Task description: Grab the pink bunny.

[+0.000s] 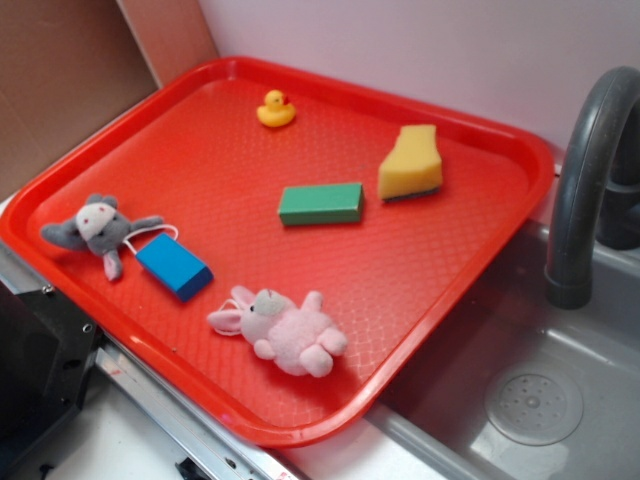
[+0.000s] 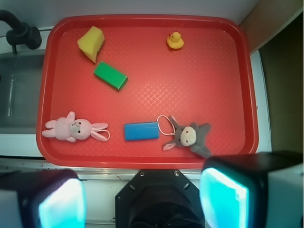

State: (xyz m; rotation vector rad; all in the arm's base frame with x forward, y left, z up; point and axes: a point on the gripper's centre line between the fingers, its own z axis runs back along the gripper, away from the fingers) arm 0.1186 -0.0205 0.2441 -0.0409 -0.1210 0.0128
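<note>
One blue block (image 2: 141,131) lies beside pink bunny (image 2: 71,128).

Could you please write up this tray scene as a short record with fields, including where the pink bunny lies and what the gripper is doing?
surface: red tray beside a sink
target: pink bunny, lying near the tray's front edge, untouched
nearest neighbour: blue block, apart from the bunny
other items: grey plush, green block, yellow sponge, rubber duck
gripper: gripper open, holding nothing, off the tray's front edge
</note>
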